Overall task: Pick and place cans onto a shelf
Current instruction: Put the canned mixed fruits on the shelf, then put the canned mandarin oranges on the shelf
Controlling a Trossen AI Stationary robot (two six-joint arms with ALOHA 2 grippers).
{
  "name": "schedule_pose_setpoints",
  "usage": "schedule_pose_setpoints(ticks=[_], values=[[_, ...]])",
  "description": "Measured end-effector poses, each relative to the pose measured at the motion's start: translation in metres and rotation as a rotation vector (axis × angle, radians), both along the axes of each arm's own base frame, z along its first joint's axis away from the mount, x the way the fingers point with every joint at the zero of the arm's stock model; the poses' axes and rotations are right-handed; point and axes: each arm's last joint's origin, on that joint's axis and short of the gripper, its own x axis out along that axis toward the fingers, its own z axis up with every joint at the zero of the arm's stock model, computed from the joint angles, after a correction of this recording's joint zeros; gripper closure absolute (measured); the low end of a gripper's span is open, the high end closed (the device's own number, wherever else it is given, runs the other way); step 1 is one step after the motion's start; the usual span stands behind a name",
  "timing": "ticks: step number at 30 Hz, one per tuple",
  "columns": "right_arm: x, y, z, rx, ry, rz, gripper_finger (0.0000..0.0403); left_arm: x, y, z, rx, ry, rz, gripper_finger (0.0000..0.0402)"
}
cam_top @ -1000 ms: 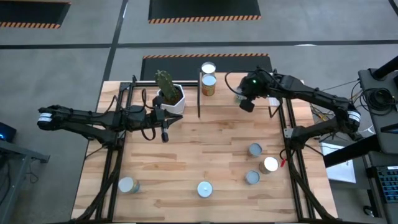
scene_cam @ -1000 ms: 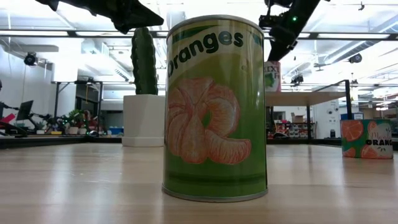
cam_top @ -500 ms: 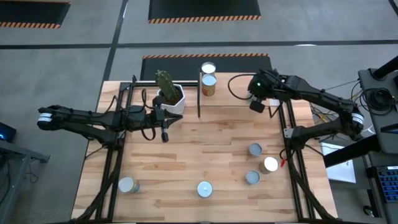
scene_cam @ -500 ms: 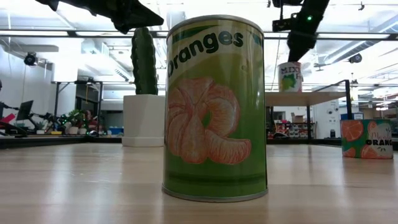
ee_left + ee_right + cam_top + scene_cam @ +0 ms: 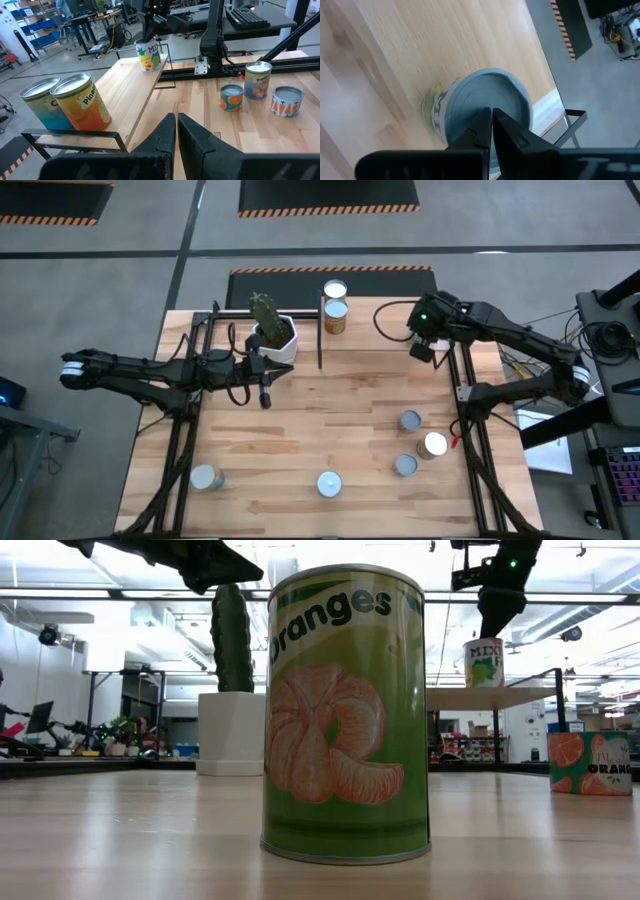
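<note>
The right gripper [image 5: 428, 348] hangs over the shelf's [image 5: 385, 310] right end, fingers pinched together above a mix-labelled can [image 5: 479, 107], not holding it. That can stands upright on the shelf. The right arm reaches in from the right edge, elbow bent. Two more cans [image 5: 335, 308] sit at the shelf's left end. The left gripper [image 5: 265, 394] hovers mid-table near the cactus pot [image 5: 274, 335], fingers closed on nothing, its arm stretched level from the left. Five cans are on the table: three [image 5: 411, 420] at near right, one [image 5: 329, 483] near centre, one [image 5: 205, 476] near left.
</note>
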Motion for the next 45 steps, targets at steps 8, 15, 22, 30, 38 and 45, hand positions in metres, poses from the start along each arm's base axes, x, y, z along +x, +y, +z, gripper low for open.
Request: schedule_pose_setpoints(ticks=[8, 15, 22, 30, 38, 45], values=[[-0.008, 0.008, 0.032, -0.044, -0.178, -0.012, 0.0394, 0.0, 0.0, 0.0, 0.0, 0.0, 0.0, 0.04], [-0.006, 0.033, 0.052, 0.087, -0.417, 0.088, 0.0394, 0.0, 0.0, 0.0, -0.002, -0.001, 0.0, 0.04], [0.006, 0.068, 0.047, 0.221, -0.486, 0.187, 0.0394, 0.0, 0.0, 0.0, -0.011, -0.003, 0.002, 0.04], [0.016, 0.114, 0.025, 0.407, -0.468, 0.198, 0.0394, 0.0, 0.0, 0.0, -0.011, -0.003, 0.002, 0.04], [0.012, 0.144, -0.028, 0.555, -0.35, 0.037, 0.0394, 0.0, 0.0, 0.0, -0.006, -0.002, 0.001, 0.04], [-0.002, 0.147, -0.085, 0.625, -0.177, -0.196, 0.0394, 0.0, 0.0, 0.0, -0.004, 0.002, 0.0, 0.04]])
